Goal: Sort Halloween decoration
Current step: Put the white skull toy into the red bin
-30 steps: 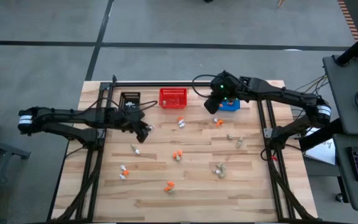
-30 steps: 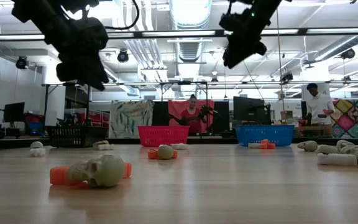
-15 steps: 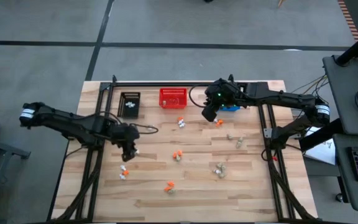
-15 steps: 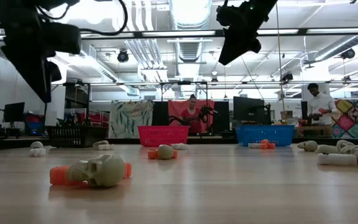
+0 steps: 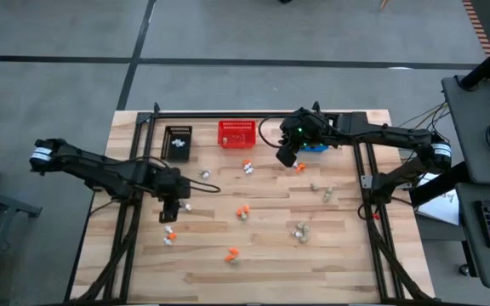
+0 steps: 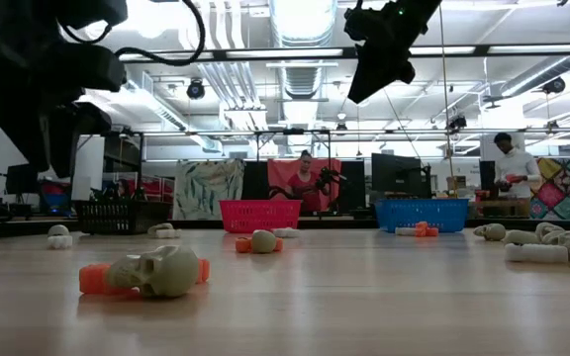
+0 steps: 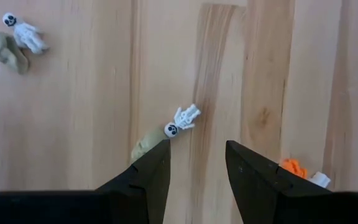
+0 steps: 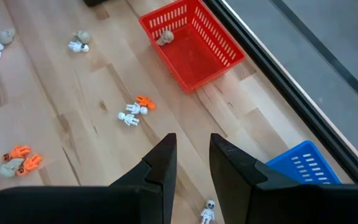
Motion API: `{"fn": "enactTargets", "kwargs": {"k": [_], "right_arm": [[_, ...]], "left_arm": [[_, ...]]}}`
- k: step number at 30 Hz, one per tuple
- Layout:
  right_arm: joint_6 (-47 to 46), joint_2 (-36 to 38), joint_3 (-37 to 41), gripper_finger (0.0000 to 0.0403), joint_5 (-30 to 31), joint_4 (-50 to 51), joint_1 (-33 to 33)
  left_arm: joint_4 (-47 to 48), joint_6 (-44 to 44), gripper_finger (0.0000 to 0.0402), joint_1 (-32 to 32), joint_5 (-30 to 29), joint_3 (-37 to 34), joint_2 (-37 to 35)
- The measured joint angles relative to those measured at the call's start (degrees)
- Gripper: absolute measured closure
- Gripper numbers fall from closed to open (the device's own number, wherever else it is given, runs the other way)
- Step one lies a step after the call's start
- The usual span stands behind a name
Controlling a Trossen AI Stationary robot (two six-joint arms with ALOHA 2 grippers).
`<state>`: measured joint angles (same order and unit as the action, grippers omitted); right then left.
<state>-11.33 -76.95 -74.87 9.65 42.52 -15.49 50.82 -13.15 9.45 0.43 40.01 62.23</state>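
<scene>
White skeleton trinket [image 7: 183, 119] looks light, rigid; we'd pinch its torso with our parted, empty left gripper [image 7: 196, 163].

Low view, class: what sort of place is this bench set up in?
Probably a robotics lab or workshop. Past the wooden table there are monitors on benches, exposed ceiling ducts with strip lights, and a person standing at a workstation.

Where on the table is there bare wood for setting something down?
The near edge of the table below the orange trinket is bare, as is the right strip beside the beige trinkets. The middle, and the stretch near the red basket, have only a few scattered trinkets, with bare wood between them.
</scene>
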Motion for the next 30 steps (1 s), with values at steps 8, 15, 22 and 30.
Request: {"fn": "enactTargets", "kwargs": {"k": [8, 15, 22, 30], "right_arm": [[-0.04, 0.00, 0.33, 0.0319, -0.06, 0.02, 0.00], [-0.09, 0.02, 1.04, 0.0319, -0.07, 0.00, 0.00], [-0.39, 0.02, 2.34, 0.0319, -0.11, -0.02, 0.00], [-0.70, 0.02, 4.09, 0.0319, -0.12, -0.34, 0.00]], "left_arm": [[0.74, -1.30, 0.0265, 0.00, -4.25, 0.00, 4.73], [1.23, -2.22, 0.0265, 0.00, -6.55, 0.00, 10.48], [1.25, -2.35, 0.0265, 0.00, -7.08, 0.00, 16.67], [1.30, -2.37, 0.0265, 0.00, -7.50, 0.02, 20.99]]}}
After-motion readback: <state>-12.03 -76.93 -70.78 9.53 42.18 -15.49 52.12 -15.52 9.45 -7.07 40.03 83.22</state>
